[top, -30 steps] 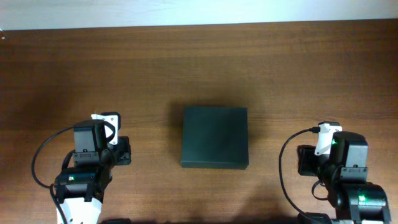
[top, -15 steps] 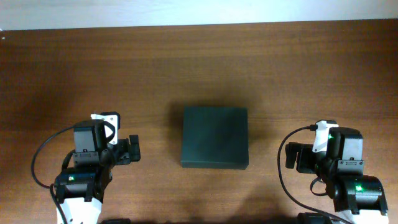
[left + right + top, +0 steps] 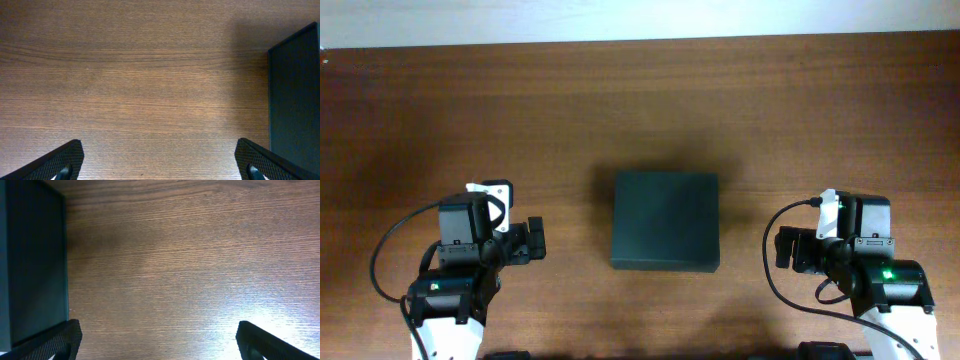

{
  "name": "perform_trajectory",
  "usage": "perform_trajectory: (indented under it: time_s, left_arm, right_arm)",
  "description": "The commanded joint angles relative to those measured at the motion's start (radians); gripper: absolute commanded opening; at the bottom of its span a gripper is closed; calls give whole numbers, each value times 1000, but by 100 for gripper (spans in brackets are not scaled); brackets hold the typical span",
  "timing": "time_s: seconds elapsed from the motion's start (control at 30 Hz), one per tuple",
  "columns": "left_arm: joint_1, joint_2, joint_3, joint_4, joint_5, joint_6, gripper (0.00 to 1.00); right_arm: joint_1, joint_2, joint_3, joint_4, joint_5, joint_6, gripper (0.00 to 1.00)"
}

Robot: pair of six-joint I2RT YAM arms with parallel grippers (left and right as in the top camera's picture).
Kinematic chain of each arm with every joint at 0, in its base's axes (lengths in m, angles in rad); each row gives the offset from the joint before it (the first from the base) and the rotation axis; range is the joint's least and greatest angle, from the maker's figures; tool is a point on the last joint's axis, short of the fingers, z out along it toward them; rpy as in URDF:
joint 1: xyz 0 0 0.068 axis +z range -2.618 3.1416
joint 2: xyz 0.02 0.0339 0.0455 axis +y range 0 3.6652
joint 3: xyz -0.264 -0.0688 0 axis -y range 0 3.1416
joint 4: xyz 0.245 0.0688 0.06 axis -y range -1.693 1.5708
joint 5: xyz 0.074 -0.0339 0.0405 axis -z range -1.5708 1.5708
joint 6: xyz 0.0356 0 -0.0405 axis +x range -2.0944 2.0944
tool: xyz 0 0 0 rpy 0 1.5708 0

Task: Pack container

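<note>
The container (image 3: 666, 221) is a dark green-black box lying in the middle of the wooden table, its lid flat on top. My left gripper (image 3: 532, 241) sits to its left, open, with only bare wood between its fingers. In the left wrist view the gripper (image 3: 160, 162) stands wide open and the container's side (image 3: 295, 100) fills the right edge. My right gripper (image 3: 786, 250) is to the right of the box, open and empty. The right wrist view shows that gripper (image 3: 157, 342) spread wide, with the container (image 3: 32, 260) at the left edge. Neither gripper touches the box.
The brown wooden table (image 3: 640, 110) stretches behind the box to a pale wall strip (image 3: 640, 20) at the far edge. Black cables loop beside each arm base (image 3: 380, 260) (image 3: 772, 280). No other objects show.
Both grippers have opened from a narrower stance. The right arm has shifted a little to the left, toward the box. The container has not moved.
</note>
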Motion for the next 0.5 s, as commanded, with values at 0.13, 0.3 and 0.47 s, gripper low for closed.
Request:
perform_trajectory:
  time_s: [0.13, 0.3, 0.47]
  left_arm:
    - [5, -6, -3, 2, -2, -3, 99]
    - [5, -6, -3, 3, -2, -3, 99]
    - [5, -7, -3, 2, -2, -3, 99]
  right_arm:
    - [5, -117, -10, 6, 127, -8, 99]
    - [5, -267, -10, 6, 169, -34, 99]
    - [5, -417, -10, 3, 165, -33, 99]
